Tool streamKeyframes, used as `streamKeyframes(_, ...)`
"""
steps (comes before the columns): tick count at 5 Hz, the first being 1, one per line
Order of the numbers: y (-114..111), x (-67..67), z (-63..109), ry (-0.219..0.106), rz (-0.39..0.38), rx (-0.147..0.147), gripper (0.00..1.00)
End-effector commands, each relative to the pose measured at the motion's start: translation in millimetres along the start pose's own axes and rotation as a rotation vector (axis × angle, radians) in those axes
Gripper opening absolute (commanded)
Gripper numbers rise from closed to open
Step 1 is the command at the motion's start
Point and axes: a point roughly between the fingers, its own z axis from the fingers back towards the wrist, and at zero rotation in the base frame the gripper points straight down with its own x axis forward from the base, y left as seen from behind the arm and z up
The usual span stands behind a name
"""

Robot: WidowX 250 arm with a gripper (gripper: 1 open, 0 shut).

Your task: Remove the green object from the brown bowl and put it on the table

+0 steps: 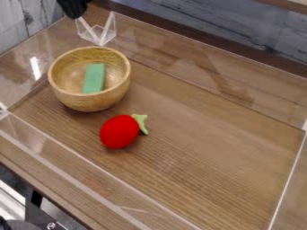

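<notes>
Only the dark tip of the gripper (74, 8) in view, cut off by the top edge of the picture, up over the far left corner of the table (204, 135). Pointing downward. Fingers pressed together with no gap to be seen, and nothing seen hanging from the part that shows.

Below the gripper and toward the camera, well apart from it: the wooden bowl (86, 102), upright on the table. Inside it, flat on the bottom, the green bar (93, 78), lying lengthwise with its far end pointing roughly back toward the gripper. Not touched by the fingers. Not yet out on the table.

Just below the gripper, between it and the bowl: a folded corner of clear wall (99, 30), standing upright.

Farther from the gripper than the bowl, nearer the camera and a little to the right in the picture: the red toy (118, 132) with a small green leaf, lying on the table near the bowl but not touching it.

To the right of the gripper, wood grain running out to more clear wall along the edges.
</notes>
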Motion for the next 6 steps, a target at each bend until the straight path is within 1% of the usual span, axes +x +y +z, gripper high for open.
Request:
streamKeyframes(1, -15.7, -6.9, 18.3, -0.038, -0.078, 0.015, 0.00)
streamKeyframes(3, -32.2, -5.1, 21.0, -0.020, -0.118, 0.012, 0.00)
streamKeyframes(5, -35.9, -17.6, 11.9, -0.022, -0.083, 0.013, 0.00)
streamKeyframes(6, -37.4, -20.9, 15.1, -0.029, -0.069, 0.011, 0.00)
